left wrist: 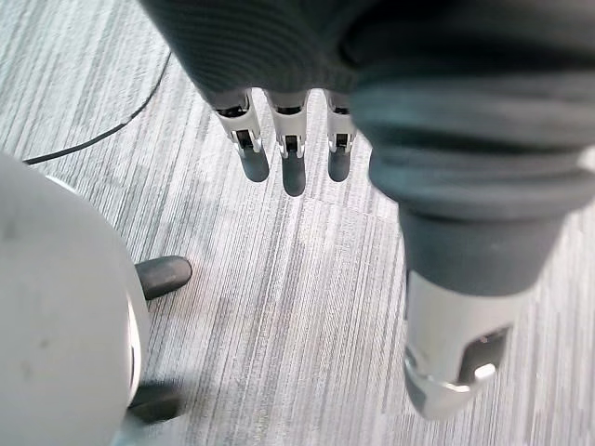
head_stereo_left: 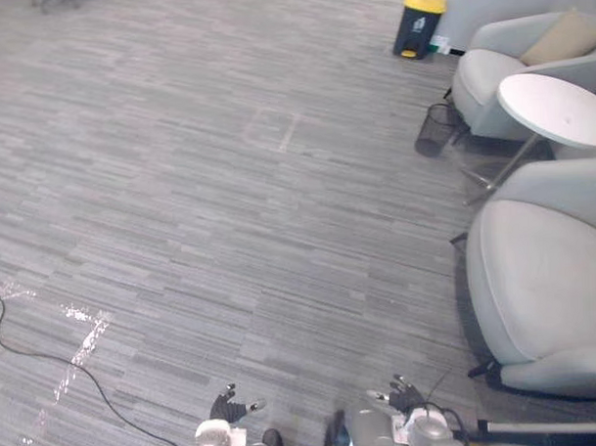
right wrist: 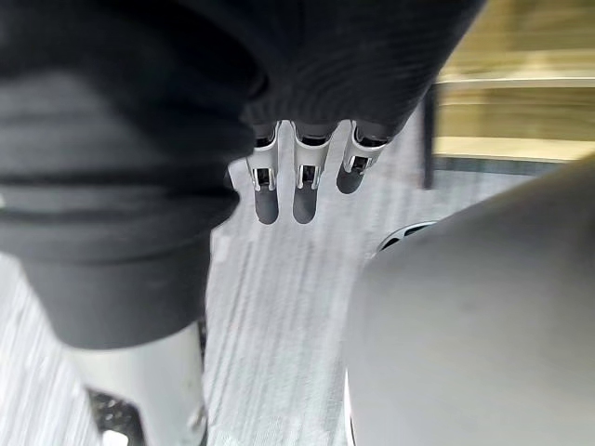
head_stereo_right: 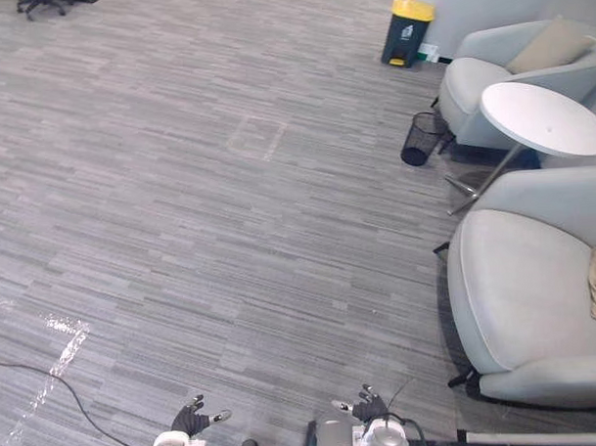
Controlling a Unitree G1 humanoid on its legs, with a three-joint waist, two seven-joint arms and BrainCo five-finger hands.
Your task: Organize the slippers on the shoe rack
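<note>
My left hand (head_stereo_left: 227, 408) and right hand (head_stereo_left: 402, 396) hang low at the near edge of the eye views, over grey carpet. Both are open with straight fingers and hold nothing. In the left wrist view the fingers (left wrist: 293, 158) point down at bare carpet, with the thumb (left wrist: 456, 362) apart from them. The right hand's fingers (right wrist: 302, 177) are just as straight. Past them stand pale wooden boards (right wrist: 516, 102), like low shelves. A pale bar (head_stereo_right: 541, 438) lies by my right side.
A grey armchair (head_stereo_left: 545, 283) stands close on the right. Behind it are a round white table (head_stereo_left: 553, 106) and a second armchair (head_stereo_left: 498, 69). A black wire bin (head_stereo_left: 435, 130) and a yellow-lidded bin (head_stereo_left: 418, 23) stand further back. Open carpet (head_stereo_left: 228, 186) stretches ahead and left.
</note>
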